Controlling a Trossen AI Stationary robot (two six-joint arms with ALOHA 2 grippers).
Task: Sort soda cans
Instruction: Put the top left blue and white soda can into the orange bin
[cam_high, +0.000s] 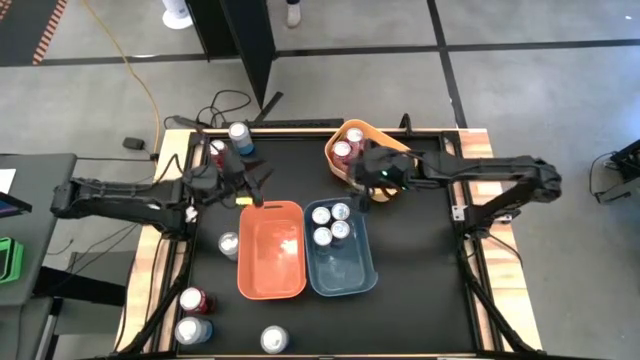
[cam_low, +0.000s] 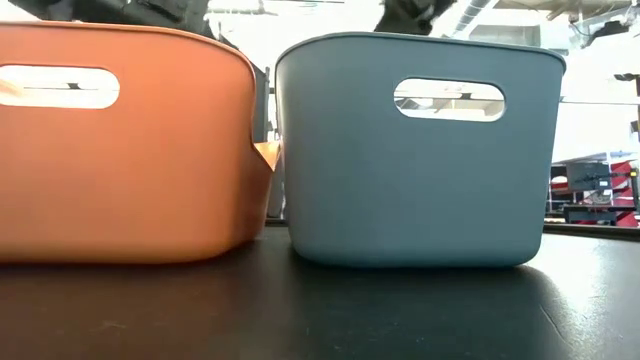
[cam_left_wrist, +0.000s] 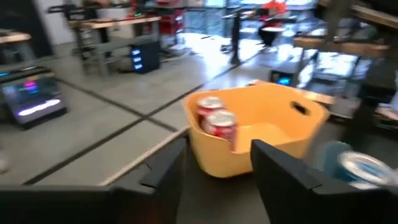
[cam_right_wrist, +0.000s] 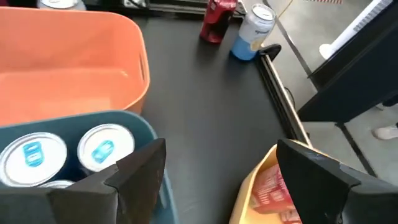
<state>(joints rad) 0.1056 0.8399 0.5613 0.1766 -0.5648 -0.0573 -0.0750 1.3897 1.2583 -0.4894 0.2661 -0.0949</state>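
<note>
In the high view my left gripper (cam_high: 252, 190) hangs open and empty over the table just beyond the orange bin's (cam_high: 271, 250) far left corner. My right gripper (cam_high: 362, 186) is open and empty between the yellow bin (cam_high: 372, 132) and the blue bin (cam_high: 345, 268). Several silver-topped cans (cam_high: 331, 223) stand in the blue bin. Two red cans (cam_left_wrist: 214, 118) stand in the yellow bin. A red can (cam_high: 218, 150) and a blue can (cam_high: 240, 135) stand at the table's far left. A silver can (cam_high: 229, 243) stands left of the orange bin. Three more cans (cam_high: 195, 300) stand near the near left corner.
The orange bin (cam_low: 120, 140) and blue bin (cam_low: 420, 150) stand side by side mid-table and fill the low view. The orange bin holds no cans. Bare black tabletop (cam_high: 420, 250) lies right of the blue bin. Cables (cam_high: 215, 105) trail off the table's far left edge.
</note>
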